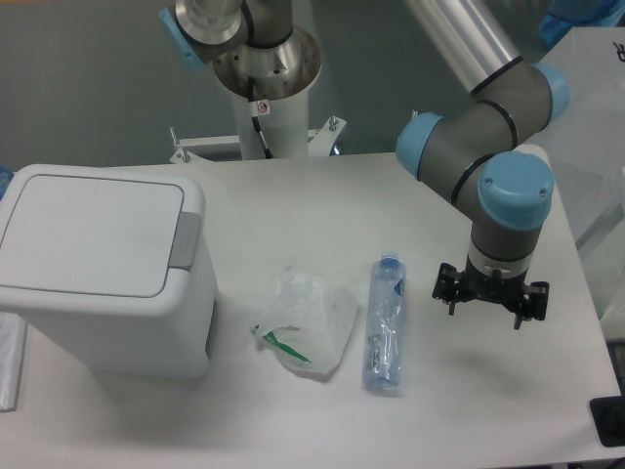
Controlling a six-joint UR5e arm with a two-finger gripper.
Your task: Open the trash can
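The trash can (107, 313) is a large white boxy bin at the left of the table. Its flat white lid (88, 234) lies shut, with the grey push tab (186, 239) on its right edge. My gripper (491, 301) hangs over the right side of the table, pointing down, far to the right of the bin. Its black jaws are spread wide and hold nothing. The fingertips are in plain view below the wrist.
A small clear plastic bag with green print (308, 320) lies right of the bin. A clear bottle with a blue cap (386, 324) lies between the bag and my gripper. The arm's base column (266, 88) stands at the table's back edge.
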